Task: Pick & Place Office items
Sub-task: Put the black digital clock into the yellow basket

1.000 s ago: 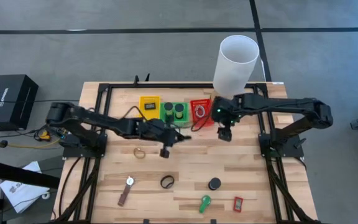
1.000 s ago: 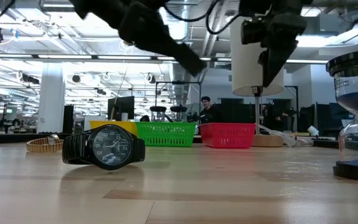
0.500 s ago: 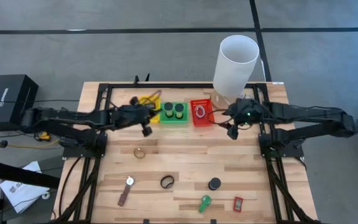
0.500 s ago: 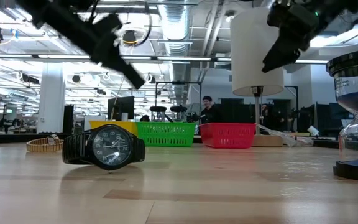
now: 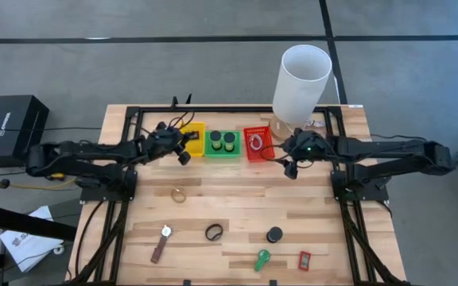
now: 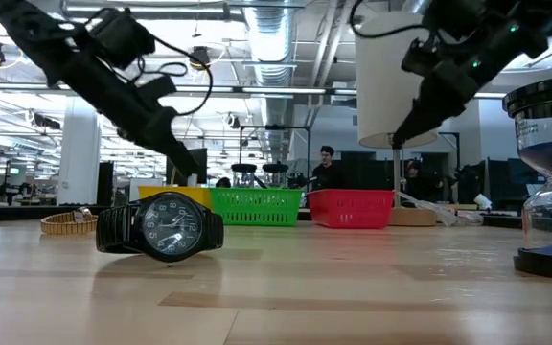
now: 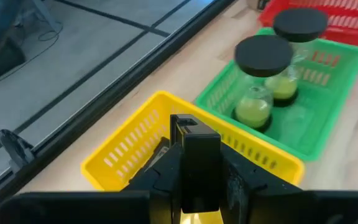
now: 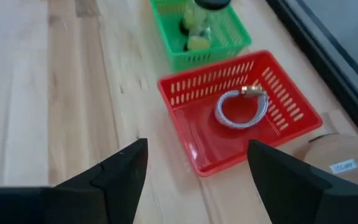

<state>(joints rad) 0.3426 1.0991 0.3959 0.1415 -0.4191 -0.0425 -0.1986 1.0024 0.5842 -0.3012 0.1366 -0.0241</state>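
Black rectangular item (image 7: 194, 163) in left jaws

The middle of the tabletop (image 5: 237, 202) is bare. The three trays and the tall white cylinder (image 5: 300, 75) block the far edge.

We log three slatted baskets: yellow basket (image 5: 194, 137), green basket (image 5: 222, 144), red basket (image 5: 256, 143). Black wristwatch (image 6: 162, 226), dark dial. Tan bracelet (image 6: 69, 222). Silver bracelet (image 8: 242, 109) inside red basket. White cylinder (image 5: 301, 76). Pale wood-plank table (image 5: 237, 202).
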